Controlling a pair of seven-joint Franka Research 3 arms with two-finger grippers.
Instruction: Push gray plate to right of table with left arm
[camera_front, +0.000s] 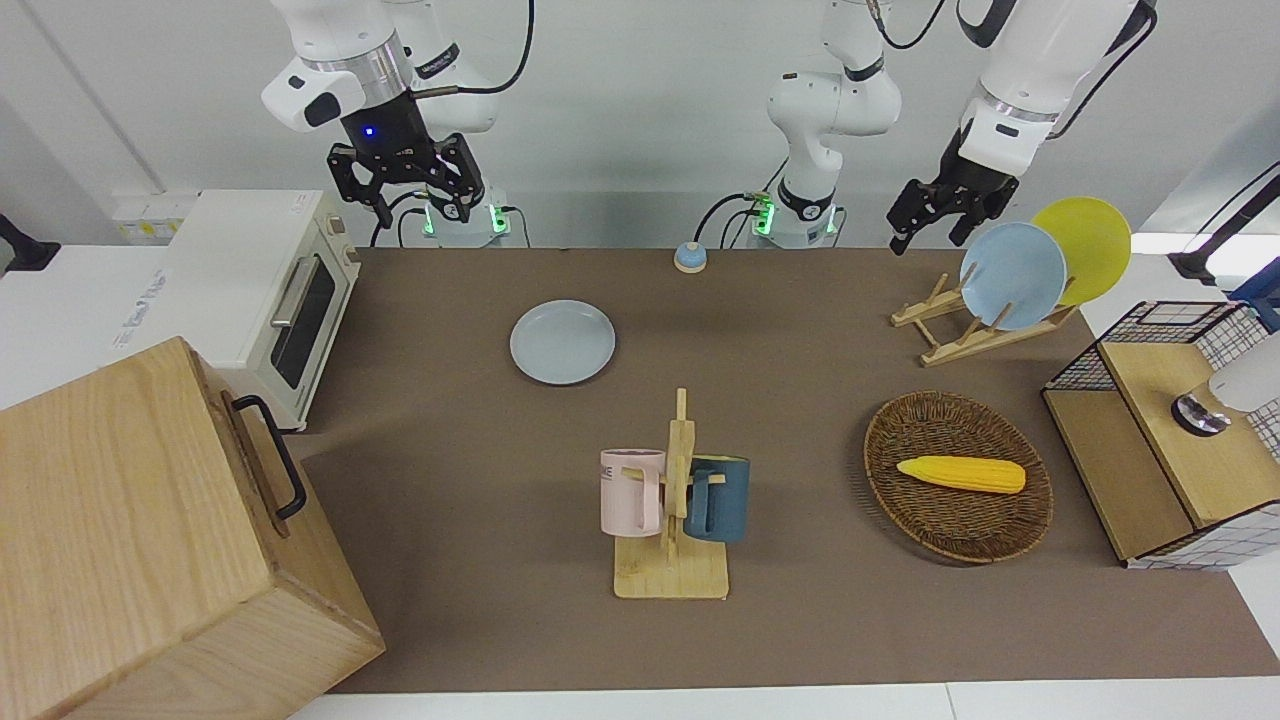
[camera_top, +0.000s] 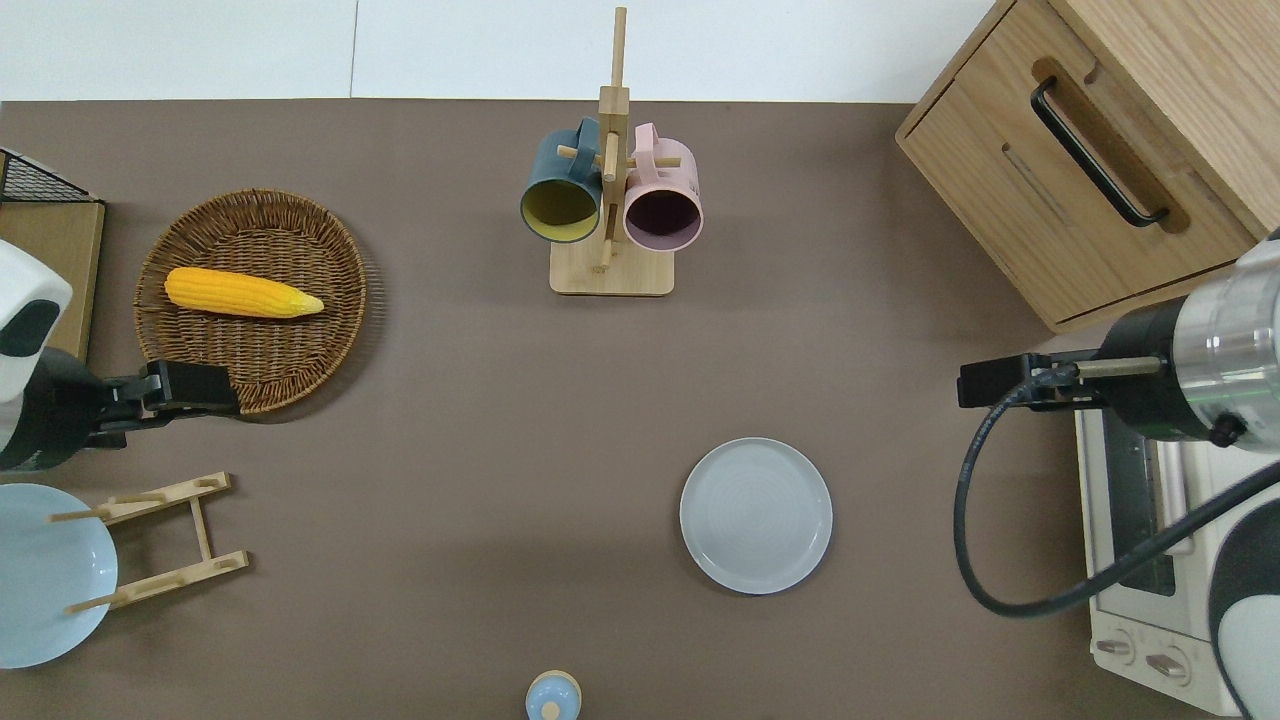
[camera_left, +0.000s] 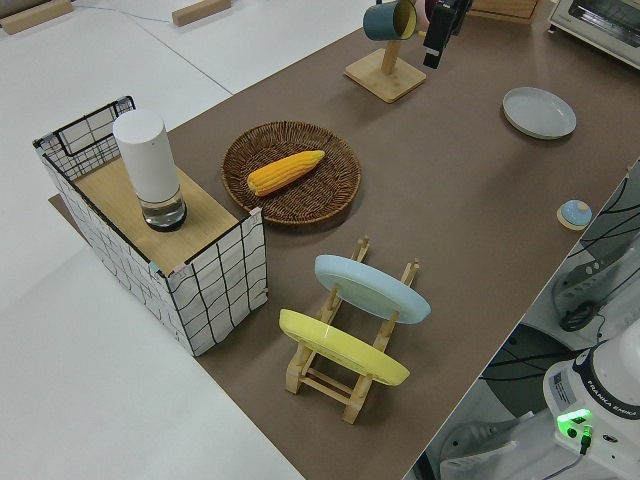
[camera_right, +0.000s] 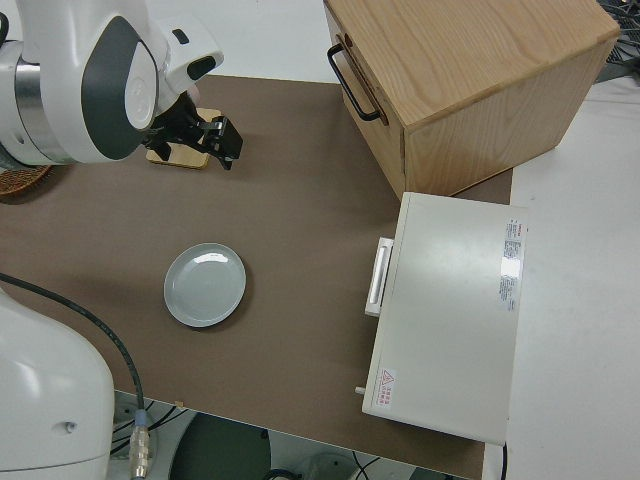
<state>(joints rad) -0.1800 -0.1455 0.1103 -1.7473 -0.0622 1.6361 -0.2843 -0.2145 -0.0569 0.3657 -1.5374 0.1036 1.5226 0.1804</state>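
The gray plate (camera_front: 562, 341) (camera_top: 756, 515) (camera_right: 205, 285) lies flat on the brown table (camera_front: 800, 330), nearer to the robots than the mug rack and somewhat toward the right arm's end. My left gripper (camera_front: 928, 238) (camera_top: 190, 385) hangs in the air, open and holding nothing. It is over the basket's rim on the side nearer to the robots, well apart from the plate. The right arm is parked, and its gripper (camera_front: 420, 212) is open.
A mug rack (camera_front: 672, 500) holds a pink and a blue mug. A wicker basket (camera_front: 900, 500) holds a corn cob. A plate rack (camera_front: 960, 335) carries a sky-blue and a yellow plate. A toaster oven (camera_front: 270, 290) and wooden cabinet (camera_front: 150, 540) stand at the right arm's end.
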